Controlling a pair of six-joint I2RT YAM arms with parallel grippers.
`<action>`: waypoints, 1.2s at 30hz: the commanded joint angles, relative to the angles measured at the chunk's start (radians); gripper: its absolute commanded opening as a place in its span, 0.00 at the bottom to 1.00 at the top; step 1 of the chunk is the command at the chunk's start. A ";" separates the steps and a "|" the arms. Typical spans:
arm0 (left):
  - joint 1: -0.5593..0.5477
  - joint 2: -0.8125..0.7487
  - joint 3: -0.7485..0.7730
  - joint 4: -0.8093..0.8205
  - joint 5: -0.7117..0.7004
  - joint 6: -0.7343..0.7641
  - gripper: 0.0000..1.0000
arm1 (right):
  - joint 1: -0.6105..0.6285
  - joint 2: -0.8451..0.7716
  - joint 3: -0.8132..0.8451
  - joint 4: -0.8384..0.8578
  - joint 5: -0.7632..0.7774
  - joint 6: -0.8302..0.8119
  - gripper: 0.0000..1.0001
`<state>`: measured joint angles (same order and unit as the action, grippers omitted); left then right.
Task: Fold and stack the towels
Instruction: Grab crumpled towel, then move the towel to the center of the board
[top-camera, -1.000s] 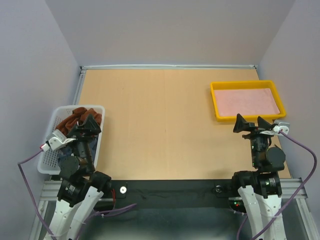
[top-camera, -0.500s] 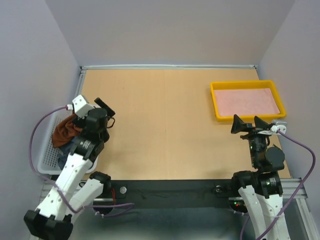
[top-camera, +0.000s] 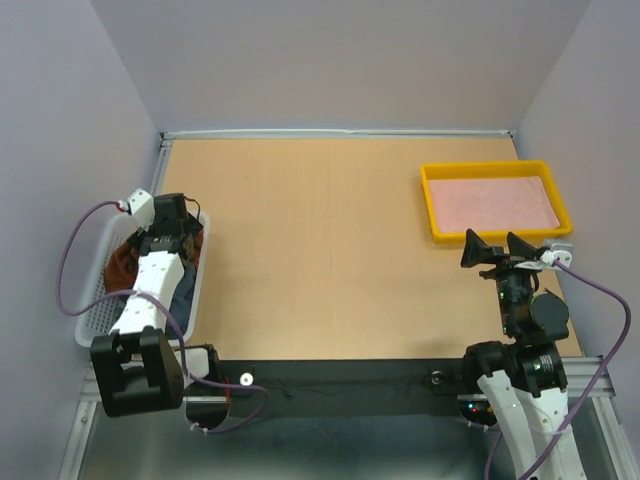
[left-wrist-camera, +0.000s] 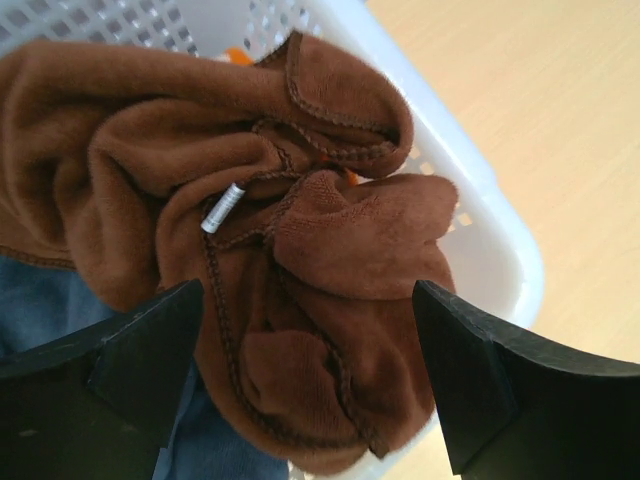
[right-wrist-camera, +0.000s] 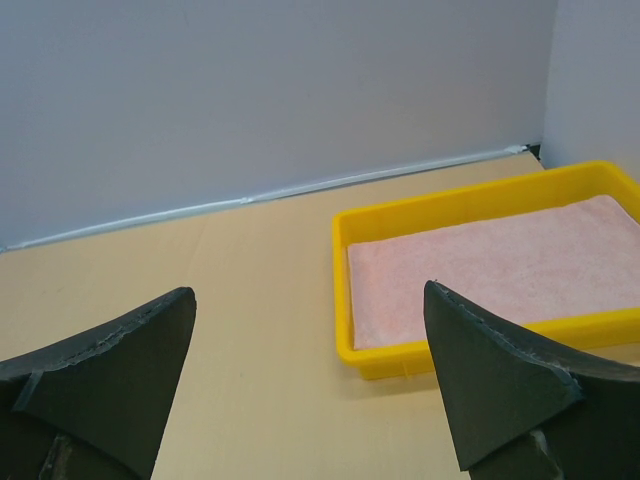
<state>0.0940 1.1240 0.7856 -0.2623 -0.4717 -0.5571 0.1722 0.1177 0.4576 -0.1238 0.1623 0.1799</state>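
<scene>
A crumpled reddish-brown towel (left-wrist-camera: 300, 230) lies on top in the white mesh basket (left-wrist-camera: 490, 220), also seen from above (top-camera: 125, 262). A dark navy towel (left-wrist-camera: 40, 300) shows under it, and a bit of orange cloth (left-wrist-camera: 235, 57) behind. My left gripper (left-wrist-camera: 310, 380) is open, just above the brown towel, its fingers (left-wrist-camera: 480, 380) on either side of a fold. From above it sits over the basket (top-camera: 170, 225). My right gripper (top-camera: 495, 250) is open and empty, over the table's right side.
A yellow tray (top-camera: 495, 200) at the back right holds a flat pink cloth (right-wrist-camera: 500, 265). The basket (top-camera: 100, 310) stands at the table's left edge. Grey walls close the back and both sides.
My left arm started high above the basket, then came down over it with the gripper open above the brown towel. The right arm has barely moved.
</scene>
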 joint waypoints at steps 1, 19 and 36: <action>0.013 0.091 0.021 0.038 0.053 0.017 0.94 | 0.012 -0.009 0.003 0.024 0.026 -0.003 1.00; 0.016 -0.023 0.374 -0.087 -0.024 0.157 0.00 | 0.012 0.034 0.006 0.023 0.008 -0.010 1.00; -0.393 0.377 1.222 -0.222 0.219 0.249 0.00 | 0.012 0.404 0.311 -0.097 -0.118 0.044 1.00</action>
<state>-0.2005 1.4231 1.8420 -0.4549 -0.3267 -0.3454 0.1783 0.4438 0.6369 -0.2028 0.1162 0.2508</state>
